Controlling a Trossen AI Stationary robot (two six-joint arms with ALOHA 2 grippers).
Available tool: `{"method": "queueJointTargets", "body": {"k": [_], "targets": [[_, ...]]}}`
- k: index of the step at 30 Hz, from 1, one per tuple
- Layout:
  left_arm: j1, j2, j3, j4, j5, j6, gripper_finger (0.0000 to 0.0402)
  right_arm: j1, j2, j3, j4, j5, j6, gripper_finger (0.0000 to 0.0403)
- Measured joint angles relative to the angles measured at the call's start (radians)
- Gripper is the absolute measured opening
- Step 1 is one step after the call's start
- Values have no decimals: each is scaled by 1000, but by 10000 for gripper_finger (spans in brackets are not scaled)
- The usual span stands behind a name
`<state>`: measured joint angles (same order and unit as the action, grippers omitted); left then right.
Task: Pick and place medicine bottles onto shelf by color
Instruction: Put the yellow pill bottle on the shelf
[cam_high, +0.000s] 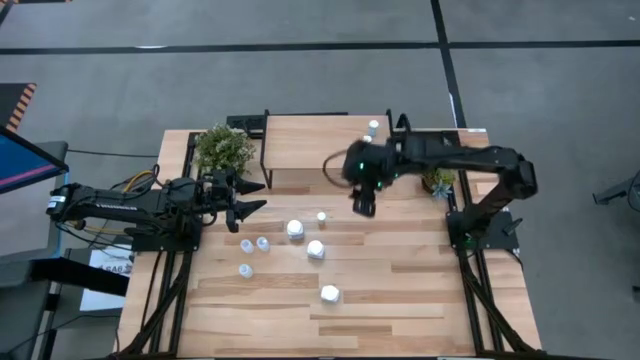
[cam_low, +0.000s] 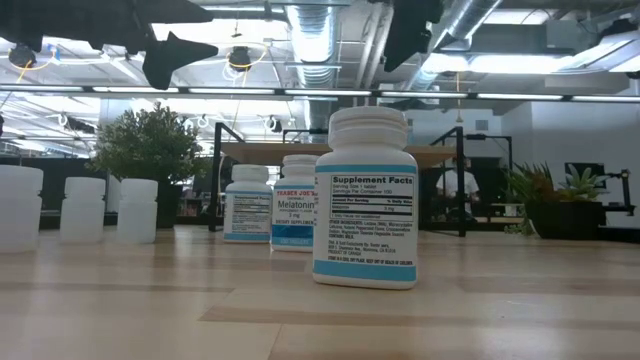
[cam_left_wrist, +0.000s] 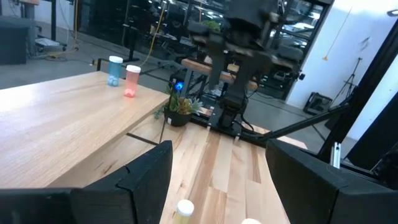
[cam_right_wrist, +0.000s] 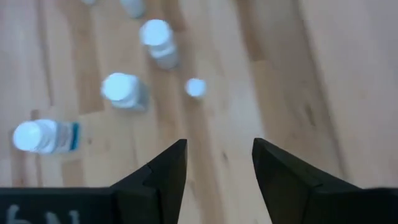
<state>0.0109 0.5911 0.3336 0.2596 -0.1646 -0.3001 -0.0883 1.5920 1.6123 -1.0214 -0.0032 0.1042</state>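
The light plank-wood table has most of its near half bare; open boards also run along its right edge beside the right arm's base. At the far edge, centred, stands the low light-wood shelf on a thin black frame; most of its board is free, with two tiny bottles, one blue-tinted and one red-tinted, near its far right corner. A leafy green potted plant sits just left of the shelf, a smaller one to its right.

The left gripper hangs at the table's left side near the shelf's near-left corner, its dark fingers spread wide and holding nothing. The right gripper hovers above bare boards just near of the shelf's front edge, fingers apart and empty.

Three chunky white medicine bottles form a loose line from centre toward the near side. Three pale translucent small bottles cluster left of them. One tiny whitish bottle stands alone between the white bottles and the right gripper.
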Motion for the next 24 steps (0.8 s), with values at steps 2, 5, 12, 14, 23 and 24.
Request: {"method": "queueJointTargets", "body": {"k": [2, 5, 12, 14, 23, 24], "targets": [[0, 0, 0, 0, 0, 1, 245, 39, 0, -45, 85, 0, -2, 199], [0, 0, 0, 0, 0, -2, 245, 83, 1, -96, 201, 0, -29, 199], [0, 0, 0, 0, 0, -8, 245, 119, 1, -208, 483, 1, -33, 201], [0, 0, 0, 0, 0, -8, 245, 118, 1, -243, 534, 1, -20, 201], [0, 0, 0, 0, 0, 0, 245, 101, 7, -331, 624, 9, 7, 226], [0, 0, 0, 0, 0, 1, 245, 99, 24, -327, 648, 9, 4, 233]]}}
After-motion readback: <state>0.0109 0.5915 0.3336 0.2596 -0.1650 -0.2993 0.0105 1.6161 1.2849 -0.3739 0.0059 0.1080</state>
